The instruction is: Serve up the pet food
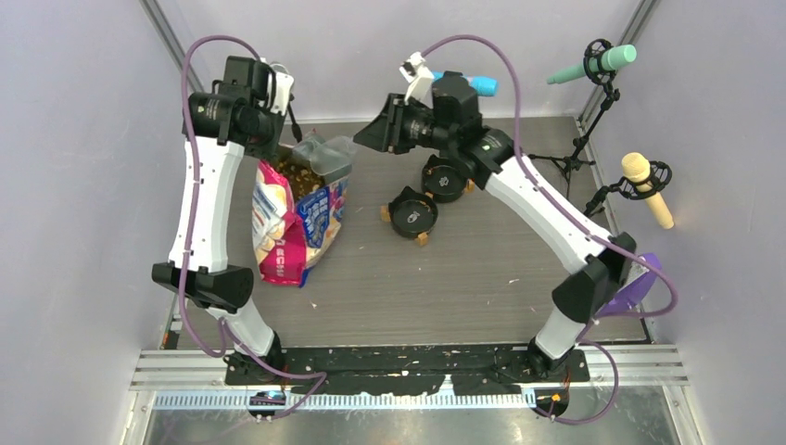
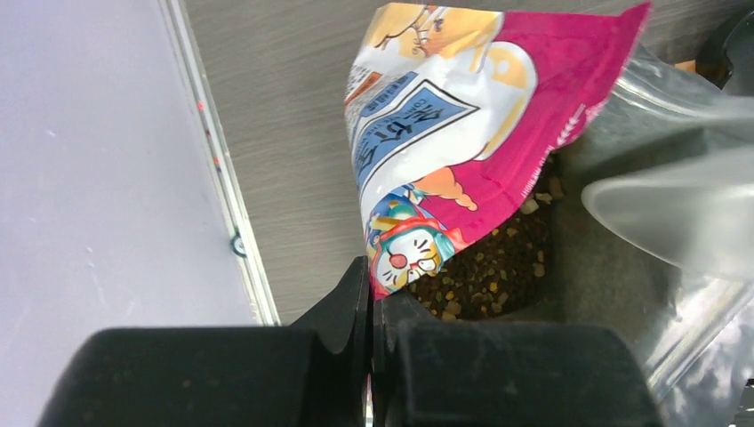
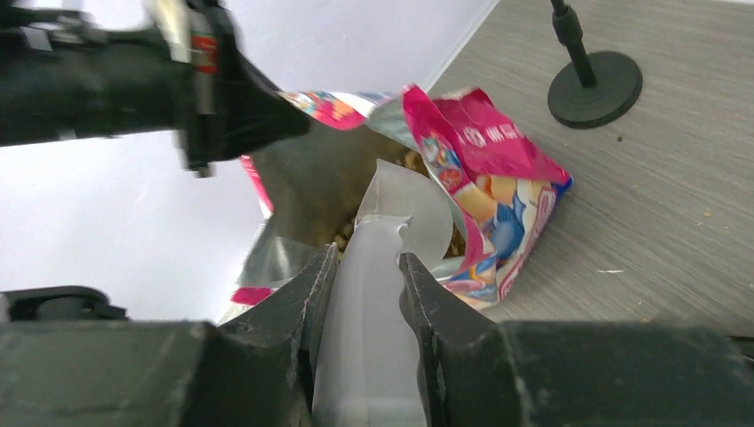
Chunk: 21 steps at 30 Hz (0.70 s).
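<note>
Kibble point(image 2: 493, 267) lies brown and loose inside the open mouth of the pink-and-blue pet food bag point(image 1: 298, 218). In the top view the bag rests on the desk point(image 1: 482, 278) at about 10 o'clock, with its mouth turned toward 12. The left hand point(image 2: 372, 289) is pinched closed on the bag's printed rim, with only the foil edge between its fingers, and it holds that side of the mouth up.

The right hand point(image 3: 366, 267) reaches toward the bag from 3 o'clock, its fingers clamped on the handle of a translucent plastic scoop point(image 3: 407, 213). The scoop's bowl sits in the bag's mouth above the pellets; whether it touches them I cannot tell.

One black bowl point(image 1: 412, 215) with tan feet stands near the desk's middle, and a second black bowl point(image 1: 445, 178) sits just beside it at 1 o'clock. Both are apart from the bag. At the desk's 2 o'clock corner stand a teal microphone point(image 1: 602, 63) and a tan microphone point(image 1: 647, 187).
</note>
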{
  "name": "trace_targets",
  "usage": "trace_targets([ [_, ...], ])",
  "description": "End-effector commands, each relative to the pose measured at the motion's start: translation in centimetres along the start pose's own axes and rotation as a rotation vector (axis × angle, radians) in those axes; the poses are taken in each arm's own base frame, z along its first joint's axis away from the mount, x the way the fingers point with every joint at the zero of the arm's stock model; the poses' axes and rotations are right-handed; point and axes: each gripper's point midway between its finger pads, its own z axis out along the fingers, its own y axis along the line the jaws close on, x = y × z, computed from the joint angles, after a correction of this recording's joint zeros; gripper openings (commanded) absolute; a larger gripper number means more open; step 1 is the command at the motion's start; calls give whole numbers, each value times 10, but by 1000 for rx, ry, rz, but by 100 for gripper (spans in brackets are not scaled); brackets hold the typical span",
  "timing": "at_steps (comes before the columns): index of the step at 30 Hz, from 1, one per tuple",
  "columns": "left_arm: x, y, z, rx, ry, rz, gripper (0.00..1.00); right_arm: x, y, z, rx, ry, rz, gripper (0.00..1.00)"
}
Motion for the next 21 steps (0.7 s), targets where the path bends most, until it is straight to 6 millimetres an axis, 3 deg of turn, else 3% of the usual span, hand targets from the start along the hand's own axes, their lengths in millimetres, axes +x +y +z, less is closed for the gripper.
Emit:
trace_targets([
  [1, -112, 50, -121, -148, -632, -24, 0, 7, 3, 29, -14, 11, -20, 5],
  [5, -123, 33, -132, -55, -706, 5, 0, 24, -12, 42, 22, 47, 3, 5],
  [8, -121, 6, -122, 19, -692, 38, 0, 40, -25, 43, 53, 71, 10, 5],
  [15, -78, -67, -36, 71, -430, 7, 0, 87, -61, 43, 80, 149, 18, 5],
  [18, -57, -92, -13, 57, -354, -9, 0, 101, -82, 32, 97, 157, 35, 5],
  [21, -42, -111, -4, 59, -338, -20, 0, 116, -103, 16, 110, 154, 46, 5],
])
